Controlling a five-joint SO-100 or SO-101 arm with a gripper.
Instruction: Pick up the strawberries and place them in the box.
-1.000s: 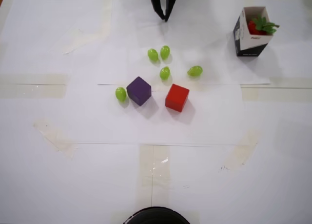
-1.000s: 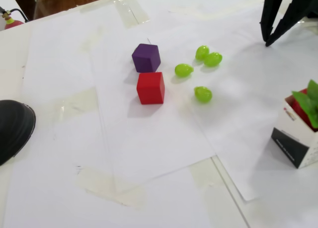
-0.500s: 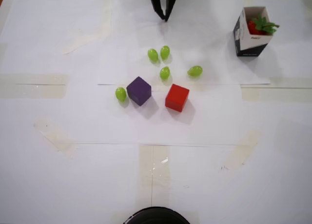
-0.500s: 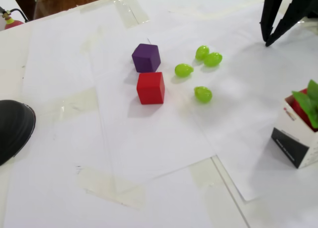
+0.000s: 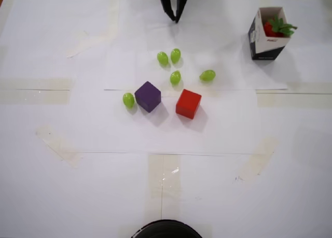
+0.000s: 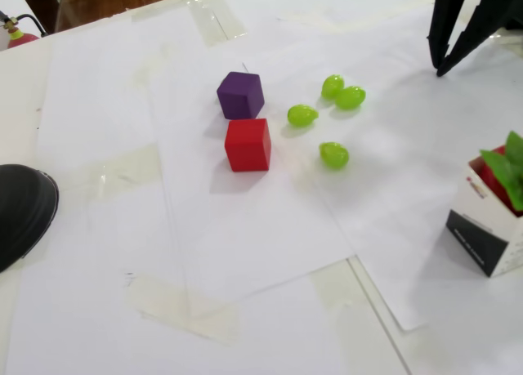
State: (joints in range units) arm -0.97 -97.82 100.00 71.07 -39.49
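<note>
The strawberries [image 5: 273, 27] sat inside the box [image 5: 258, 40] at two o'clock on the table in the overhead view. The gripper [image 5: 176, 19] hung at twelve o'clock, empty, fingers narrowly apart, well away from the grapes [image 5: 175, 77] and cubes [image 5: 188, 103].

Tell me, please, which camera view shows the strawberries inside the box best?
The overhead view shows them best: it looks down into the open box, so the red fruit and green leaves of the strawberries are visible. In the fixed view the box is cut by the right edge, and only some leaves and red show.
</note>
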